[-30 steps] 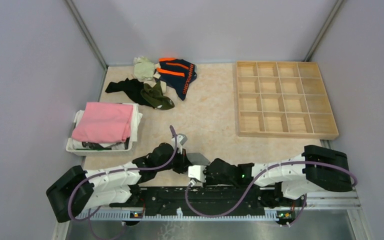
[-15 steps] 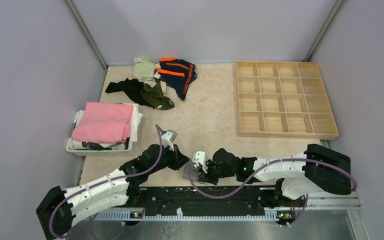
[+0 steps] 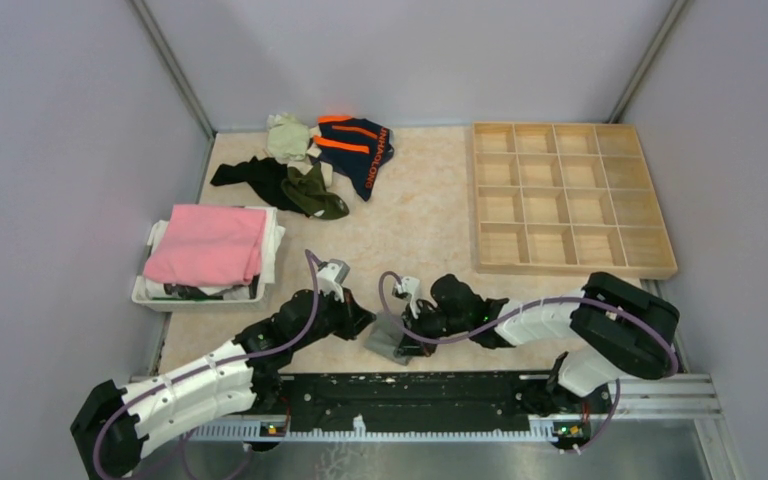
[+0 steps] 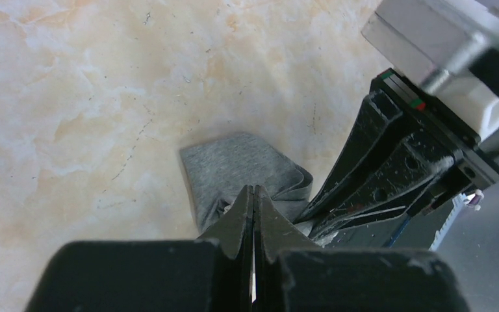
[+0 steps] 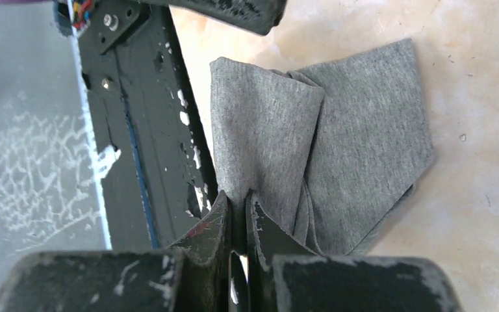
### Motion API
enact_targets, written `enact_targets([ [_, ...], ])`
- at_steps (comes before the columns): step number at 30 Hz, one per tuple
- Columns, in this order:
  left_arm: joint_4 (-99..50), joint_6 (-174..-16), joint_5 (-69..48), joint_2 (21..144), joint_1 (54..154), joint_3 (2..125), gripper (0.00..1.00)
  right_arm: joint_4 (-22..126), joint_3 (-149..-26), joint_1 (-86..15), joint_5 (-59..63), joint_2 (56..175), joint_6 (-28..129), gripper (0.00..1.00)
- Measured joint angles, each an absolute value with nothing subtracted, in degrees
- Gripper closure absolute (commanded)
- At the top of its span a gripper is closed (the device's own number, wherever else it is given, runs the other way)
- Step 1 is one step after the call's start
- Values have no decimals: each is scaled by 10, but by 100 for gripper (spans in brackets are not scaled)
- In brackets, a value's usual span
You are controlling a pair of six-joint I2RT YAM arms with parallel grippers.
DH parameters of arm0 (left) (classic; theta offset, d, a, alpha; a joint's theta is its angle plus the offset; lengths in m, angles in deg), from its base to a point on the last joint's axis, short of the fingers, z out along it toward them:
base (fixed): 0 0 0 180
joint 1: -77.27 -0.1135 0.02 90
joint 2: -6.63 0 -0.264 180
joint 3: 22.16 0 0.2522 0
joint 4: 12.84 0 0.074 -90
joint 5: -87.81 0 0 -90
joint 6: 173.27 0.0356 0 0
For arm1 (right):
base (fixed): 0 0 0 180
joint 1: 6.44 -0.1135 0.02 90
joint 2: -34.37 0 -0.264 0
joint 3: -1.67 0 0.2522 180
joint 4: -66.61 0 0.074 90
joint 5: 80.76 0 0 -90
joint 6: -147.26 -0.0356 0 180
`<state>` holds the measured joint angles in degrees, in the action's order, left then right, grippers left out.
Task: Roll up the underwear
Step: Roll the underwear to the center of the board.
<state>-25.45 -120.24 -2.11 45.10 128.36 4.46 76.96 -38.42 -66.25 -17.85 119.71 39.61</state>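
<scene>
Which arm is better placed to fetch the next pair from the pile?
Likely the left: the pile sits far left, its side. Only the right gripper pinches the grey underwear.

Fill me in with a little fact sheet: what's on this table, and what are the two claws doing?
Left gripper: shut, empty, beside the grey underwear
Right gripper: shut on one edge of the same garment
Garment state: folded, at the near edge of the table, between both arms
Other underwear: loose pile, far left
Wooden tray: gridded compartments, far right
Pink cloth: folded, on top of a white bin
</scene>
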Motion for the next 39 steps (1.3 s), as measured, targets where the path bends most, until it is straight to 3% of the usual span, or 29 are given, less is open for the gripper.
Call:
enact_targets([
  [24,-237,-1180,-68,495,1284,46,100,916,-344,-547,-275,1254,188,100],
  [39,-173,-1162,-111,587,1284,69,100,940,-335,-509,-279,1269,139,100],
])
